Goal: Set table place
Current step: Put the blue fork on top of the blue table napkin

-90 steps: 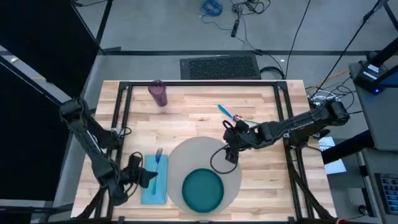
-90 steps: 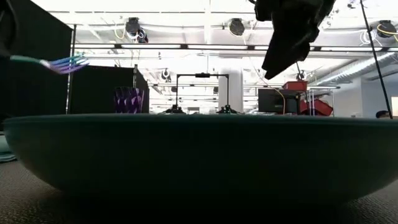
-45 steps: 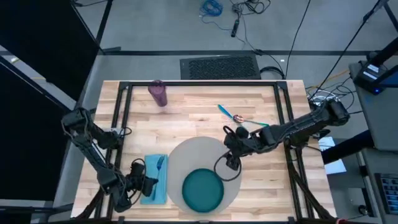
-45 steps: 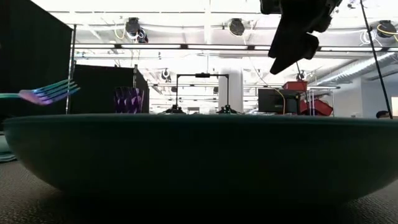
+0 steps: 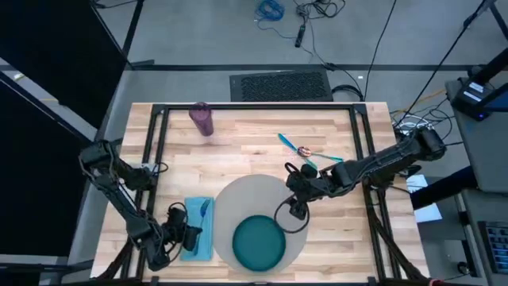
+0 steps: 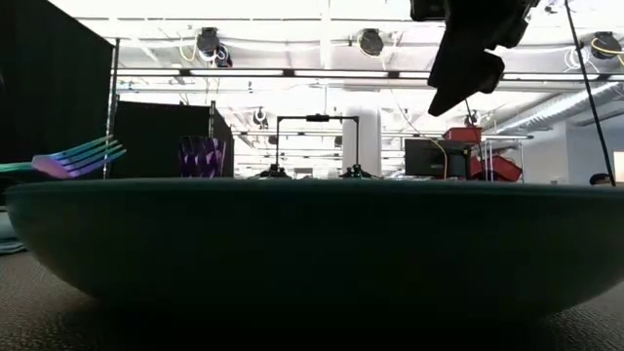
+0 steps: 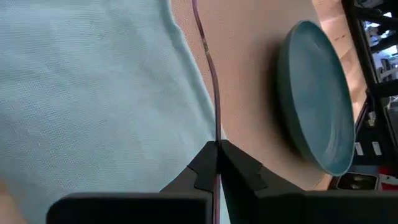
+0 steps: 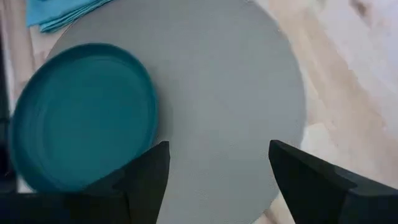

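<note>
- Table place (image 5: 258, 218) things lie on the table (image 5: 254, 135): the teal plate (image 5: 258, 242) sits on the round mat (image 5: 258, 195), and the blue napkin (image 5: 196, 230) is just beside the mat.
- My left gripper (image 7: 217, 163) is pinched shut on the fork (image 7: 208, 68). The thin handle runs straight out from between my fingers, over the edge of the napkin.
- A second ago I held the fork higher, farther back along the napkin. Now it is lower and nearer, and its prongs (image 6: 83, 156) still poke up a little past the plate's rim.
- So the fork is almost put down, I think, but I have not let go yet.
- My right gripper (image 8: 214, 171) is wide open and holds nothing. The mat is right under my fingers and the plate is near them.
- That arm has barely moved since a second ago. The other cutlery (image 5: 305, 149) waits just behind it, and the purple cup (image 5: 202, 117) stands well apart, so more is left to do.
</note>
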`<state>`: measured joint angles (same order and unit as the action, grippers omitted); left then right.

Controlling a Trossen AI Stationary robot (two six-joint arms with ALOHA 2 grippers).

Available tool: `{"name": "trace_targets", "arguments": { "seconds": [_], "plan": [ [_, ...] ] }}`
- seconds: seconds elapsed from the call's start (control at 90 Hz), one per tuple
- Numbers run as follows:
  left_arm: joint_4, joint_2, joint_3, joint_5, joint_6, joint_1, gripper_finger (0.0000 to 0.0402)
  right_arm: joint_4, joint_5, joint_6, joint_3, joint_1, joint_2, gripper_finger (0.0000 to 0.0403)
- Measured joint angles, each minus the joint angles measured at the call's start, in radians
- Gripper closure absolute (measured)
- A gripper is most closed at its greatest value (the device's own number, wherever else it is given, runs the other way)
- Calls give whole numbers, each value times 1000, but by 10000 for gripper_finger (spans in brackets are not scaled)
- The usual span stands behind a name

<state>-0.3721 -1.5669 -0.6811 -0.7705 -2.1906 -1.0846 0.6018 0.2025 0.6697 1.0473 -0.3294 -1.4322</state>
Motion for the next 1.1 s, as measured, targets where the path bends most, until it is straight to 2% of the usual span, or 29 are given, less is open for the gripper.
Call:
{"name": "trace_targets", "arguments": {
  "seconds": [0.389,0.567,0.822,1.1],
  "plan": [
    [-3,0,0,53,6,11,401,0,-1,2,0,0,0,144],
    [-2,0,0,56,7,14,401,0,-34,2,0,0,0,144],
    [3,1,0,84,68,54,402,0,-52,0,0,0,0,144],
    [-13,2,0,165,77,69,402,0,-52,-1,0,0,0,144]
  ]
}}
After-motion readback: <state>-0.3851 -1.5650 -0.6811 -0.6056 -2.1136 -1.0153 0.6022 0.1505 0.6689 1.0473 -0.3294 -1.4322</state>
